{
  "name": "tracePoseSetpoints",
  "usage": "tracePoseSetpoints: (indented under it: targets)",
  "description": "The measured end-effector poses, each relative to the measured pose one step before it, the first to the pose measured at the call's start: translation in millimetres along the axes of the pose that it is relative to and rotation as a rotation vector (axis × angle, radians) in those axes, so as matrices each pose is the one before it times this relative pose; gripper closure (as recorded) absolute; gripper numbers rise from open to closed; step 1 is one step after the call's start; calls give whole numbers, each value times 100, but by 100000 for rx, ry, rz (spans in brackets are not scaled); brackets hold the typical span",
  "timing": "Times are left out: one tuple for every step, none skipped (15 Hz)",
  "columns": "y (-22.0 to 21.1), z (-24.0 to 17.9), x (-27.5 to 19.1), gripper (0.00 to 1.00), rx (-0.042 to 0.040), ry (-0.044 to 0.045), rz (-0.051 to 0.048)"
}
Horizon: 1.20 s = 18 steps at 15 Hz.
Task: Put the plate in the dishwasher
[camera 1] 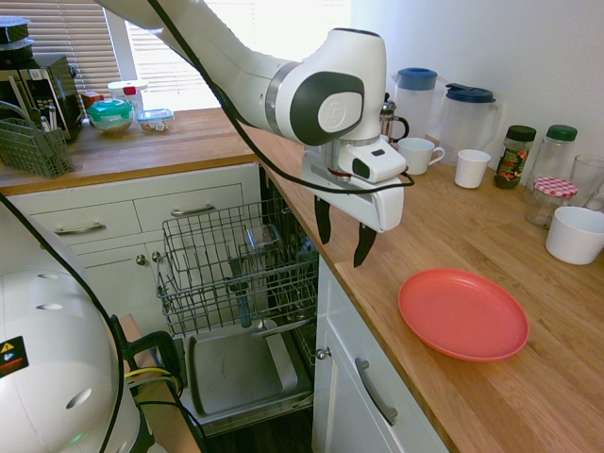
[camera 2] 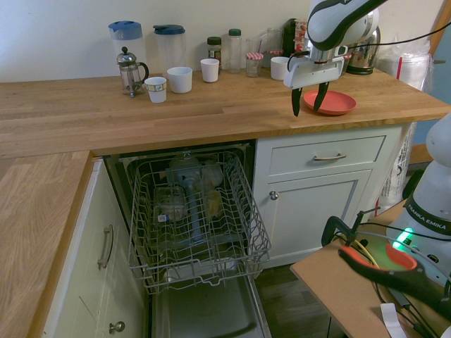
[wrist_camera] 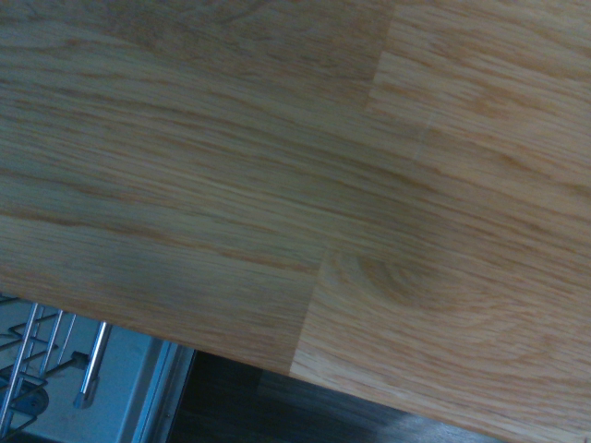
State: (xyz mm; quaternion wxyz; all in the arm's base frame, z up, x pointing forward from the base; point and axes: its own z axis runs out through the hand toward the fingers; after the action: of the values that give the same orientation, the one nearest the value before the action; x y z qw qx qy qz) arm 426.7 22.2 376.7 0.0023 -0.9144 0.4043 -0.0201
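The claw is seen spread apart and empty at the centre of the first exterior view, hung above the counter edge. The plate lies flat at the lower right, apart from it. Because the plate sits flush on the wood, its thin rim may be missed or pushed along rather than caught. The dishwasher, lower centre left, has a few items in its rack, so a carried plate could be knocked against what is already loaded.
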Motion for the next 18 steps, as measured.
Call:
tracePoseSetpoints:
  targets:
    - [-10,31,8,0,1,-8,2]
    - [-19,-3,17,0,151,124,129]
    - [-4,-106,34,0,353,318,95]
    - [77,-295,88,0,616,514,278]
    - [241,-498,241,0,1032,653,844]
    - [504,-749,504,0,1367,815,1564]
    - [724,-730,725,0,1423,526,2079]
    - [828,-624,829,0,1490,10,1881]
    - [952,-583,998,0,1614,-36,2184]
    - [1106,-385,1187,0,1144,94,2508]
    - [1245,-271,1346,0,743,196,2915]
    - [1403,-131,1486,0,496,-9,2980]
    - [1372,-112,1433,0,690,-53,2701]
    - [1417,-150,1459,0,1025,16,2907]
    - [1603,-193,1596,0,1106,244,2933]
    - [1445,-182,1458,0,1548,349,2045]
    - [1220,-56,1277,0,1815,195,1326]
    - [1005,125,1137,0,1624,143,1218]
